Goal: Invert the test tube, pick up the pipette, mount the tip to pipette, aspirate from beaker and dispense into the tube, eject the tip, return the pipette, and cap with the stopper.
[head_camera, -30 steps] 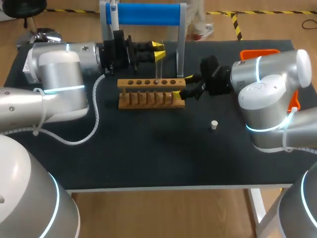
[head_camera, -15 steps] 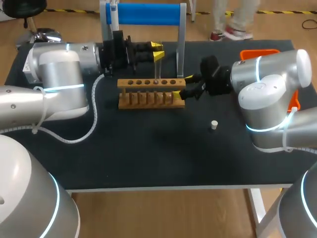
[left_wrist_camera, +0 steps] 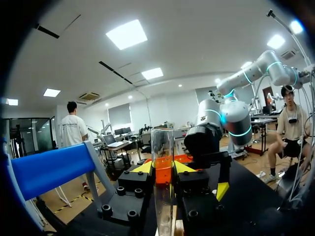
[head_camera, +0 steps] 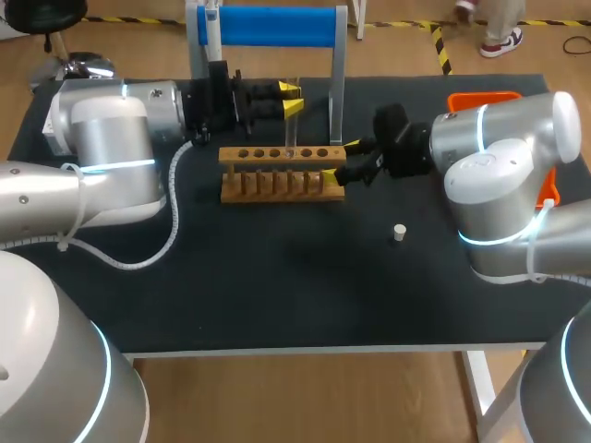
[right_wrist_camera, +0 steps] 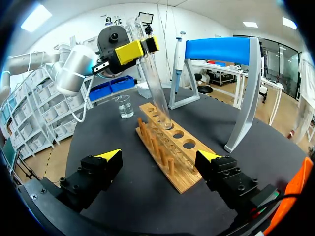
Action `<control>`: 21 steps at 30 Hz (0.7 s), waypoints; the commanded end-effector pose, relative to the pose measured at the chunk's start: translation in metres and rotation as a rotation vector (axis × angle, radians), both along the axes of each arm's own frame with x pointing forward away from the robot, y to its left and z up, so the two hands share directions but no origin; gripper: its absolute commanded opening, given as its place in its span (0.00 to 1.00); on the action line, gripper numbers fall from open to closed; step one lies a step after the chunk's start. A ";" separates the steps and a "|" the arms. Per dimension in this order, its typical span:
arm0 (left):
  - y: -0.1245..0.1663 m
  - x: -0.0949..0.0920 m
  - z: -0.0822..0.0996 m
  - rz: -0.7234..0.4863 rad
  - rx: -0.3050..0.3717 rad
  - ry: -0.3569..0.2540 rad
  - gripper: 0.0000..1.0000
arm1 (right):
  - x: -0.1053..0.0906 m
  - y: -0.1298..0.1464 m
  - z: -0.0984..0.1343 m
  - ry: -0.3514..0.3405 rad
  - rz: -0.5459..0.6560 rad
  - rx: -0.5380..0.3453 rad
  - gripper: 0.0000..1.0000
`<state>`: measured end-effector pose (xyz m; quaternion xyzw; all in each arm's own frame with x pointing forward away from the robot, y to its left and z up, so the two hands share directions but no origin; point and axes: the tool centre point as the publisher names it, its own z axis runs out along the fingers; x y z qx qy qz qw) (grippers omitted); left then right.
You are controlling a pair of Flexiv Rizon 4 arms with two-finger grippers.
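The left gripper (head_camera: 292, 98), upper centre of the head view, was clenched on the glass test tube (head_camera: 292, 129), with its yellow tips pressing the glass from both sides. Compared with the earlier frames it had drifted slightly toward the left of the frame. The tube, which had stood straight before, was still nearly upright, mouth up, with its rounded end at a hole in the wooden rack (head_camera: 277, 154). This suggests the inverting step was nearly finished and the tube only needed to be seated and let go. The right gripper (head_camera: 343, 161) had not moved. Its fingers stood spread on either side of the rack's right end, without clamping it as far as the right wrist view showed. The white stopper (head_camera: 399, 232) lay in the same spot, right of centre and well apart from the rack. The pipette (right_wrist_camera: 179, 49) hung untouched on the blue-barred stand (head_camera: 272, 26) behind the rack. The beaker (right_wrist_camera: 125, 105) sat beyond the rack's far end.
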<state>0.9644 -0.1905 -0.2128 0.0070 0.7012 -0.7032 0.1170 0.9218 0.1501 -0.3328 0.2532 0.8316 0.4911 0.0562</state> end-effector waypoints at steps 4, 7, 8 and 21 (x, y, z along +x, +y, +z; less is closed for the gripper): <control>-0.002 0.003 -0.005 -0.007 -0.001 -0.003 0.00 | 0.000 0.000 0.000 0.001 0.000 -0.001 1.00; -0.003 0.003 -0.008 -0.009 0.000 -0.002 0.00 | 0.000 0.000 0.000 0.001 0.000 -0.001 1.00; -0.003 0.004 -0.009 -0.009 0.000 -0.001 0.00 | 0.000 0.000 0.000 0.001 0.000 -0.001 1.00; -0.005 0.005 -0.016 -0.012 -0.004 0.007 0.00 | 0.000 0.000 0.000 0.001 0.000 -0.001 1.00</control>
